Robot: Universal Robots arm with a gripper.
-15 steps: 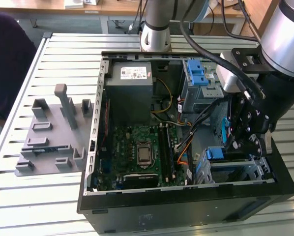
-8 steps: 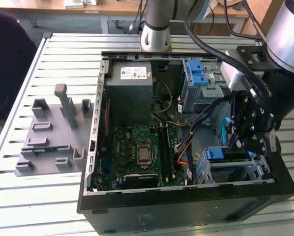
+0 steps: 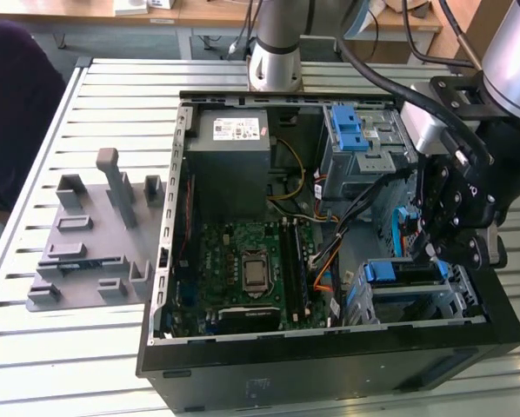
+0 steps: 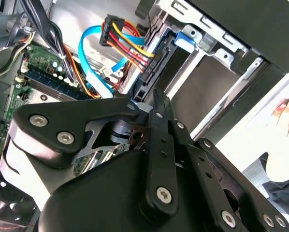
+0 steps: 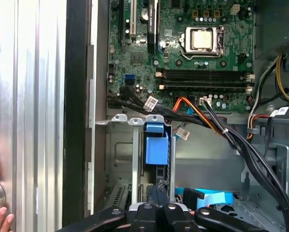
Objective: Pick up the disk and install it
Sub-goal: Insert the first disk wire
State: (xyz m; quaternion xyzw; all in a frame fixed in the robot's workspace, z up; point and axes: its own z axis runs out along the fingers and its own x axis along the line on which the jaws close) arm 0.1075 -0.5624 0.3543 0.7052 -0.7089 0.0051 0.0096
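Slatted metal table (image 3: 95,347) is carrying the open computer case (image 3: 330,365); gripper (image 3: 434,252) is hovering clenched over the seated disk (image 5: 156,150).

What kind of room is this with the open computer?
Probably a robotics lab or workshop. An open computer case lies on a slatted metal workbench, a robot arm reaches into it with its pincer, and a grey fixture plate sits beside it.

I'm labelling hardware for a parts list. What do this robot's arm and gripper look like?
The arm is silver-grey tube with a darker joint band and black cables draped alongside. The gripper is matte black, built of flat linkage bars pinned with round silver screws.
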